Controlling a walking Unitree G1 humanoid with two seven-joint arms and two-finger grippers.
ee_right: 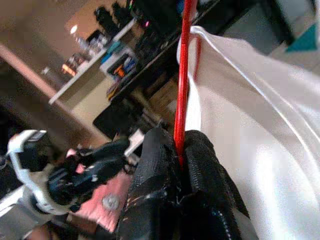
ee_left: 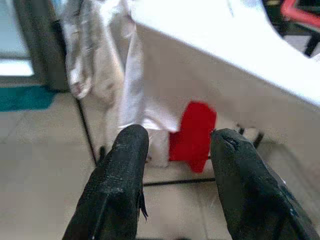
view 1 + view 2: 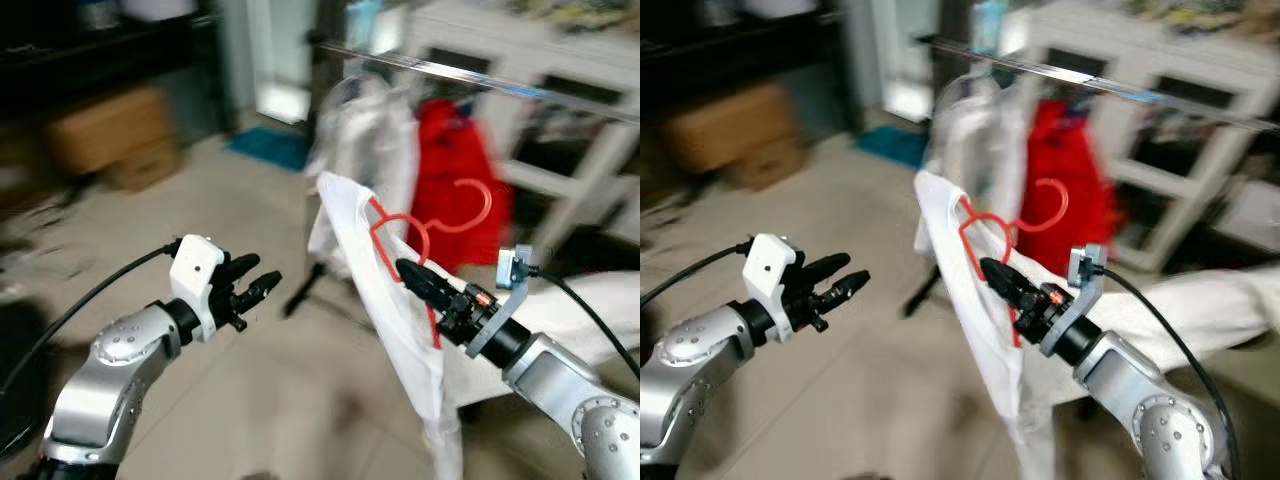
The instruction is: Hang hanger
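Between the right gripper's (image 3: 408,272) two black fingers sits the thin red wire hanger (image 3: 425,232), pinched tight on its lower frame, with a white garment (image 3: 400,330) draped over it and trailing down toward the pale tiled floor (image 3: 250,370). The hook curls up and to the robot's right, below the silver clothes rail (image 3: 470,78), which crosses the scene further back and higher. In the right wrist view the fingers (image 1: 200,165) press together on the red wire, cloth hanging open beside them.

The hanger looks light and stiff but thin, so it may twist in the grip; the loose cloth is soft and likely to swing and pull the load off balance. Holding near the neck, as now, seems the soundest place, leaving the hook free to catch the rail.

The left gripper (image 3: 262,283) hovers well apart on the robot's left, its fingers spread and holding nothing. Already on the rail hang a red garment (image 3: 450,170) and a pale one (image 3: 365,140).
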